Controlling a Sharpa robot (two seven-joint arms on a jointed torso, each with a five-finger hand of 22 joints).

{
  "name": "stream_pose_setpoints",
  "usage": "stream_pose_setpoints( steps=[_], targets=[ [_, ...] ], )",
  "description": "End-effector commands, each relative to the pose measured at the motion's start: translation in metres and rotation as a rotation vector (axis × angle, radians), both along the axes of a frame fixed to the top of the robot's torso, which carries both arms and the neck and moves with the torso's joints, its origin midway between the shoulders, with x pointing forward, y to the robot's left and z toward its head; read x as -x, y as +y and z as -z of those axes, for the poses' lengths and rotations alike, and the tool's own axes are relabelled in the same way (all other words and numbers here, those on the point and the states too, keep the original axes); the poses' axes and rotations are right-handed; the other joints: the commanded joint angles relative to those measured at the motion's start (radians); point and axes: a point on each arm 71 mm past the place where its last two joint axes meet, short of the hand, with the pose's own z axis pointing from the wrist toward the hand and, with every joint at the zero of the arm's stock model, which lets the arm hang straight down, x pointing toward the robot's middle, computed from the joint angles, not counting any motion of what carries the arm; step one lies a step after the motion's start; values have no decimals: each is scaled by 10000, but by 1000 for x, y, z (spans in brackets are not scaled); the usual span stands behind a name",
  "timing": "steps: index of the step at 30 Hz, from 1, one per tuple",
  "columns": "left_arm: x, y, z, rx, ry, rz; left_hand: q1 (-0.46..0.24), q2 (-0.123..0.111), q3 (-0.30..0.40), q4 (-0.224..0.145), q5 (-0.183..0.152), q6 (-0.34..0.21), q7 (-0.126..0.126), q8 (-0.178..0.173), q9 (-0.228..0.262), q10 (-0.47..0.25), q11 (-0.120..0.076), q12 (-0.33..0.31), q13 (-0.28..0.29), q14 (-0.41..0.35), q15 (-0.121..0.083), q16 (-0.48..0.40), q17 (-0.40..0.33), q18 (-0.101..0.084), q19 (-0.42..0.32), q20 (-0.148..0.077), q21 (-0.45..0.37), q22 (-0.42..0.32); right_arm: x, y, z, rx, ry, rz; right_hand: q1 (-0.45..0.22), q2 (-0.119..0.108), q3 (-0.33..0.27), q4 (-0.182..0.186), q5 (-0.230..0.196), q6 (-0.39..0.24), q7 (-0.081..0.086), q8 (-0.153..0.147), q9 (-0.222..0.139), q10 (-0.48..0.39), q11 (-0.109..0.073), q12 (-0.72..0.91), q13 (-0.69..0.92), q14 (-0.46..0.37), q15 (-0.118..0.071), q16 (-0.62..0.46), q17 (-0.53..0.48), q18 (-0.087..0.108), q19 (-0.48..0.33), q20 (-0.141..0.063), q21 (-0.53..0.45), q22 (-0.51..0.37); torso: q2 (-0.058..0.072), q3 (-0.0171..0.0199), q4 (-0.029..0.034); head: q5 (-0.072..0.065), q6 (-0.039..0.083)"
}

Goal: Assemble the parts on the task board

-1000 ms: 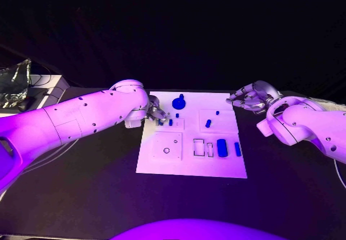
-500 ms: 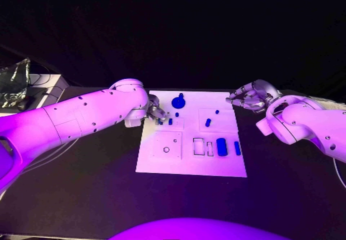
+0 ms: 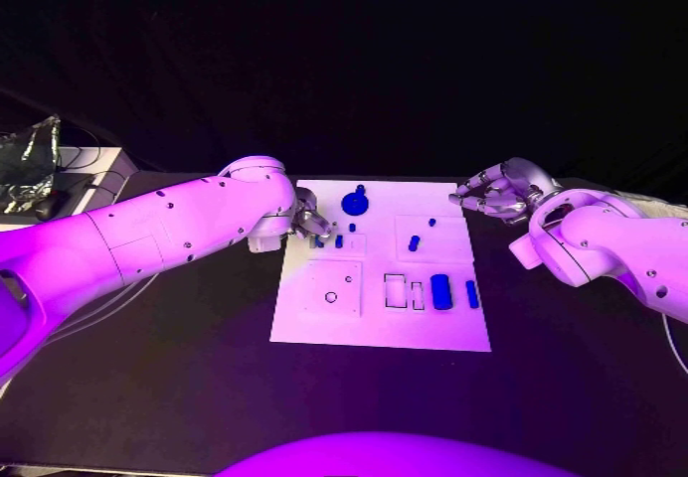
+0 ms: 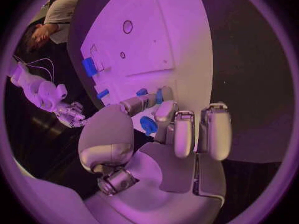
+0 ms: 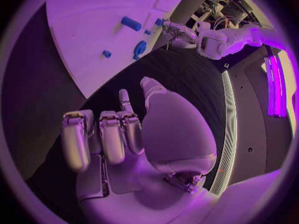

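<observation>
- We are working at the left edge of the white board [image 3: 380, 328] now, with our left hand [image 3: 313, 227] hovering over the far left corner, right by a small blue peg [image 3: 338, 241]
- We are judging this as the picking step: one of the small blue pieces on that side is being gone after, and the slots nearer us are waiting unfilled
- Looking down the left wrist, our fingers [image 4: 187, 134] are curling in over the board's edge, with a small blue piece [image 4: 148, 126] sitting just at the fingertips; we cannot tell whether it is pinched or merely touched
- Our right hand [image 3: 499, 194] is hanging off the board's far right corner, fingers curled in loosely and carrying nothing, over the black table [image 3: 172, 397]
- On the board we are seeing a round blue knob [image 3: 354, 205] at the far end, a short blue pin [image 3: 413, 243] in the middle, and a larger blue block [image 3: 441, 292] beside the rectangular slots [image 3: 395, 291] nearer us
- Next, we are thinking, the left hand needs a firm pinch on that piece, a straight lift, then a carry over to a matching hole
</observation>
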Motion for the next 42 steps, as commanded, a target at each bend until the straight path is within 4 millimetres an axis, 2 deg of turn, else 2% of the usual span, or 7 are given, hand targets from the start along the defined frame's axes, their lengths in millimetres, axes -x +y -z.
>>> stream_pose_setpoints(
  steps=[1, 12, 18, 29, 42],
  targets=[
    [5, -3, 10, -2, 442, 129, 0, -128, -189, 113, -29, 383, -350, -53, 5, 76, -48, 5, 25, 1076, -67, 44, 2634, -55, 100, -33, 33, 1288, 0, 1, 0, 3, -42, -149, 5, -88, 58, 25, 62, -44, 8, 60, 8, 972, -84, 22, 2565, 980, -91, -39, 2316, -83, 812, -53, -63, 2237, 6, -4, -1, -1, 12],
    [3, -2, 10, 63, 307, 32, -16, -180, -444, 348, -59, 420, -362, -97, 7, 83, -56, -4, 61, 1076, -76, 44, 2634, -56, 105, -42, 31, 1291, 0, 2, 1, 3, -30, -156, 5, -88, 58, 25, 62, -44, 8, 60, 8, 972, -84, 22, 2565, 980, -91, -39, 2316, -83, 812, -53, -63, 2237, 7, -4, 4, -1, 0],
    [3, -2, 10, 39, 323, 24, -22, -302, -730, 541, -89, 451, -373, -138, 13, 85, -64, -15, 89, 1076, -85, 44, 2634, -57, 110, -51, 29, 1294, 1, 2, 1, 2, -29, -156, 5, -88, 58, 25, 62, -44, 8, 60, 8, 972, -84, 22, 2565, 980, -91, -39, 2316, -83, 812, -53, -63, 2237, 5, 0, 0, 7, -17],
    [2, 1, 11, -52, 462, 15, 48, -747, -2087, 1313, -142, 561, -383, -307, 13, 61, -70, -83, 149, 1076, -99, 44, 2634, -56, 110, -68, 8, 1288, 1, 1, 1, 0, -30, -148, -9, -98, 79, 23, 68, -51, 8, 65, 17, 964, -84, 13, 2557, 980, -92, -40, 2314, -81, 809, -53, -71, 2232, -1, -2, 4, 4, -39],
    [1, 4, 11, -121, 342, -152, 248, -936, -2845, 1750, -137, 572, -365, -410, 18, -7, -58, -192, 79, 1076, -96, 44, 2634, -45, 84, -70, -30, 1251, 1, 1, 1, -4, -34, -135, -9, -98, 79, 23, 68, -51, 8, 65, 17, 964, -84, 13, 2557, 980, -92, -40, 2314, -81, 809, -53, -71, 2232, -2, -3, -3, 12, -37]
  ],
)
